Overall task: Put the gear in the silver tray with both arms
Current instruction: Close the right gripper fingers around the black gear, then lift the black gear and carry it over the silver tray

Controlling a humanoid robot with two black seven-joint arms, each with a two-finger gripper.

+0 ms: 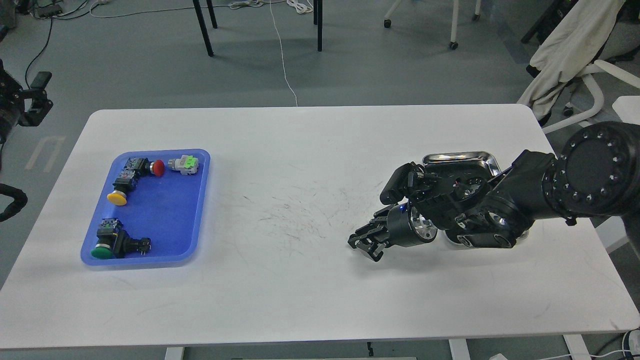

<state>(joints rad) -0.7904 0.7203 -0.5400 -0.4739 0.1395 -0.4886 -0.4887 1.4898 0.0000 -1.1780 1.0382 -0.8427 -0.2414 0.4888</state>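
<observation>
Table (310, 280), white and finely scratched at its middle, carries everything we see: at its right our right arm (540, 185) lies across the silver tray (460, 159), a shiny steel rectangle with rounded corners whose long axis we cannot judge, since only its far rim shows. At the left sits a blue plastic tray (170, 220), long axis running away from us, holding red (158, 167), yellow (116, 198) and green (101, 252) push buttons. Our right gripper (364, 245) points left, fingers slightly apart and empty; the left gripper (35, 97) is wide open and empty.
</observation>
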